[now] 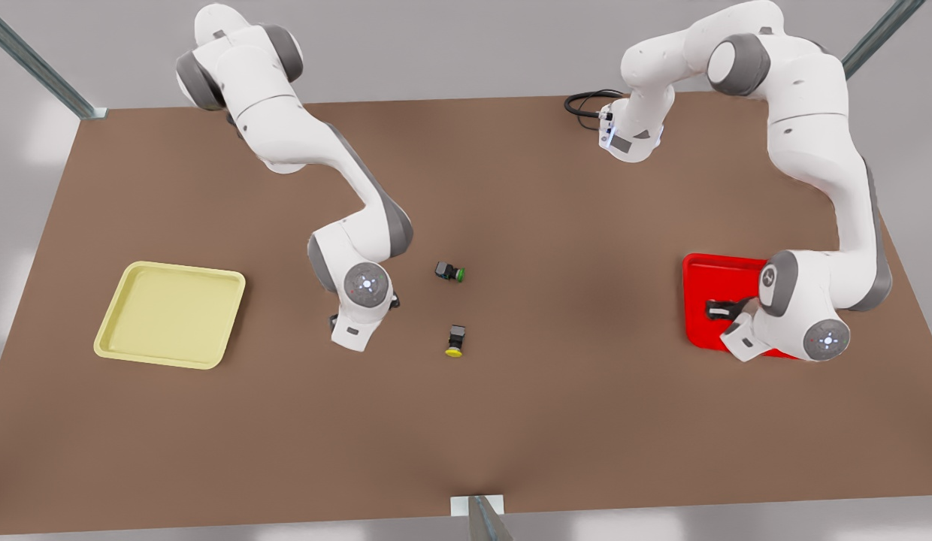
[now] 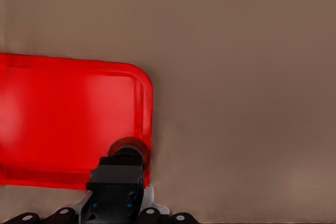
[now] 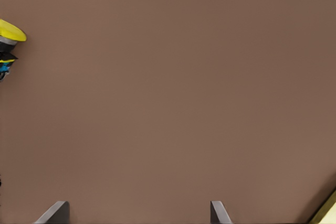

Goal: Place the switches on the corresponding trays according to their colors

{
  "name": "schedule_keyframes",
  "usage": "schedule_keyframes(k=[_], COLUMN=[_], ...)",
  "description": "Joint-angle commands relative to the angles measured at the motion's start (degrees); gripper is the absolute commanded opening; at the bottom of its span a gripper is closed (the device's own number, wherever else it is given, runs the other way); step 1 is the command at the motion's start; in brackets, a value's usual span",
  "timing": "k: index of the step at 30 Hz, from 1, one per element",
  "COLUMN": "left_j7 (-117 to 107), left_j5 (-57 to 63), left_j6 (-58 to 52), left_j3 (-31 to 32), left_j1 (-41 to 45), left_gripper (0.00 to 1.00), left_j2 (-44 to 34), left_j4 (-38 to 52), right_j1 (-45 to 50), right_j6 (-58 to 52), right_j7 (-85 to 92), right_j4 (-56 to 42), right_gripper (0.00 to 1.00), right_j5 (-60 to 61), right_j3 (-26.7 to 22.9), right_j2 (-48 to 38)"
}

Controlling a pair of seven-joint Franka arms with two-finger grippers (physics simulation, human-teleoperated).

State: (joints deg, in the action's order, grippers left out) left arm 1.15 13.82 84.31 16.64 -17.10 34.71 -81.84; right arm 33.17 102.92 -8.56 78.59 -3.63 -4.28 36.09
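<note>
Left gripper (image 2: pixel 116 195) holds over the red tray (image 1: pixel 699 300), jaws clamped on the red-capped switch (image 2: pixel 126 153), evidently positioned to deposit it by colour. Right gripper (image 3: pixel 137 214) waits above bare counter (image 1: pixel 586 406), jaws apart. Yellow-capped switch (image 1: pixel 455 341) lies near it, well apart from the pale yellow tray (image 1: pixel 120 330). Green-capped switch (image 1: pixel 450 273) lies just beyond. No legible markings.

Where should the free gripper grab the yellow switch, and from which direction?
Grip the dark blocky body of the yellow switch, not the round cap: it lies on its side, cap toward the front view's bottom. Come straight down with the right gripper, open jaws across the body's flat sides.
</note>
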Motion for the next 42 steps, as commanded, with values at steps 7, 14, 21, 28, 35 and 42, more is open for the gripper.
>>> schedule_keyframes(k=[7, 14, 21, 28, 35, 42], left_j7=[19.2, 17.8, 0.3, 0.2, 0.3, 0.3], left_j5=[-0.3, -0.4, -11.8, -11.9, -11.6, -11.6], left_j6=[-1.3, -1.6, -3.7, -3.7, -3.7, -3.8], left_j3=[-6.2, -6.1, -7.2, -7.1, -7.2, -7.2], left_j1=[-1.0, 1.8, 15.6, 16.5, 17.5, 17.5], left_gripper=[0.71, 1.0, 1.0, 1.0, 1.0, 1.0], left_j2=[-1.1, -7.8, -21.2, -21.3, -21.3, -21.3], left_j4=[-5.9, -3.8, 7.0, 7.1, 7.1, 7.1], right_j1=[4.0, 9.6, 9.8, 9.9, 10.6, 10.7], right_j6=[19.5, 21.4, 21.8, 21.7, 23.3, 24.3], right_j7=[-55.9, -59.1, -52.3, -37.4, -34.8, -34.9], right_j4=[-10.3, -18.9, -15.7, -14.9, -15.0, -15.0], right_gripper=[1.0, 1.0, 1.0, 1.0, 1.0, 1.0], right_j5=[10.5, 16.4, 16.0, 16.0, 16.0, 16.0], right_j3=[0.0, -4.4, -4.2, -4.0, -4.0, -4.0], right_j2=[10.4, 19.0, 20.0, 20.5, 23.7, 24.4])
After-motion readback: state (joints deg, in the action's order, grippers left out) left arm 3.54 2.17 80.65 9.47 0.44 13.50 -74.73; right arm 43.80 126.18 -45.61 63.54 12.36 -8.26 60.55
